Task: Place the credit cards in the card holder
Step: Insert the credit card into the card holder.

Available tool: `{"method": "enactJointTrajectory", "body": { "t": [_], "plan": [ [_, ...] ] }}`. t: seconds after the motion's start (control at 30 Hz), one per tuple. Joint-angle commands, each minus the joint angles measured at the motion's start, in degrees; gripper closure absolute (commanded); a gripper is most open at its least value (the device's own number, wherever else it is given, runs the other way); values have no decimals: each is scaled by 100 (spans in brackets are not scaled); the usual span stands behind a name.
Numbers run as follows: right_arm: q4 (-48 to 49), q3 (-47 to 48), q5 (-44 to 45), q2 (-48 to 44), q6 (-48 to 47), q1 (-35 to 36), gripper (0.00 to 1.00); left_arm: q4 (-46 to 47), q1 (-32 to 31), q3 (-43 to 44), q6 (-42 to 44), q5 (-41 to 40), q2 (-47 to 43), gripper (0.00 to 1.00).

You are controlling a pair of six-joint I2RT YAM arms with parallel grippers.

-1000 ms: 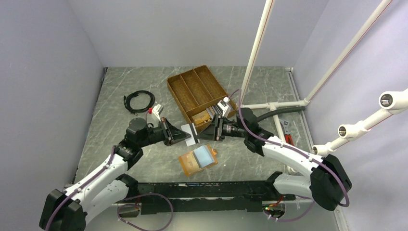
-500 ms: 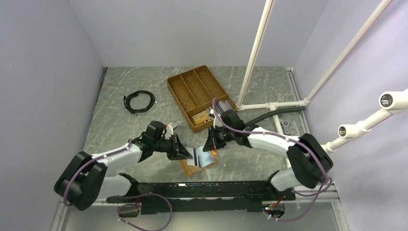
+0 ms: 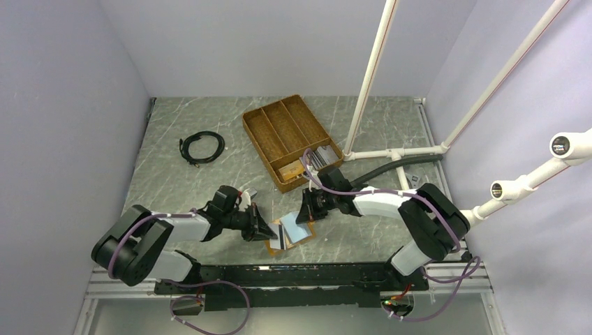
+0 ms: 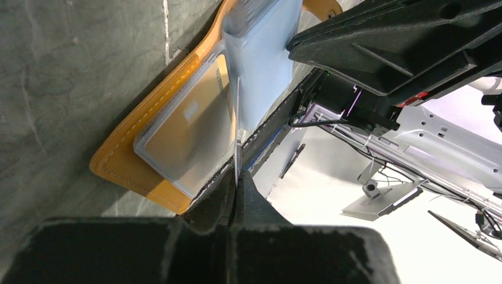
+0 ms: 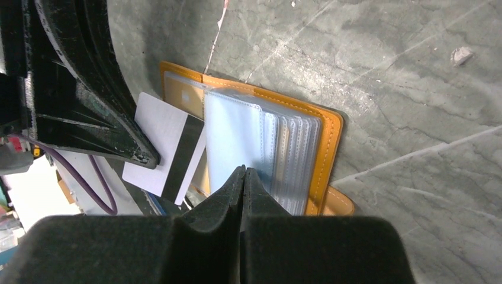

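Note:
The orange-tan card holder (image 3: pixel 301 239) lies open on the table near the front, its pale blue sleeves (image 5: pixel 237 136) fanned out. My left gripper (image 3: pixel 269 230) is shut on a white credit card with a dark stripe (image 5: pixel 169 155), held at the holder's left half. In the left wrist view that card (image 4: pixel 238 127) is edge-on above the holder (image 4: pixel 127 160). An orange card (image 5: pixel 184 94) sits in a clear pocket. My right gripper (image 3: pixel 305 210) is shut, its tips (image 5: pixel 244 171) against the sleeves. More cards (image 3: pixel 320 156) lie in the tray.
The brown divided wicker tray (image 3: pixel 274 130) stands behind the holder. A coiled black cable (image 3: pixel 202 146) lies at the back left. White pipes (image 3: pixel 391 151) and a dark hose run along the right side. The two grippers are close together over the holder.
Both grippers have come down and toward the front from mid-table to the card holder. The left one carried the striped card along; the right one shut at the sleeves.

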Motion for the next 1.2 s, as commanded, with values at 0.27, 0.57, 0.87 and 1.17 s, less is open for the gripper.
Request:
{"method": "enactJointTrajectory", "body": {
  "t": [0.27, 0.57, 0.87, 1.17],
  "plan": [
    [348, -249, 304, 314, -66, -36, 100, 1266, -40, -186, -139, 178, 329, 100],
    [-10, -282, 546, 98, -127, -37, 100, 581, -60, -200, -29, -50, -493, 100],
    [-139, -333, 593, -134, -122, -37, 100, 789, -65, -200, -91, -46, -118, 100],
    [-227, -443, 582, -90, -121, -37, 100, 590, -127, -259, -77, -190, -161, 100]
  ]
}}
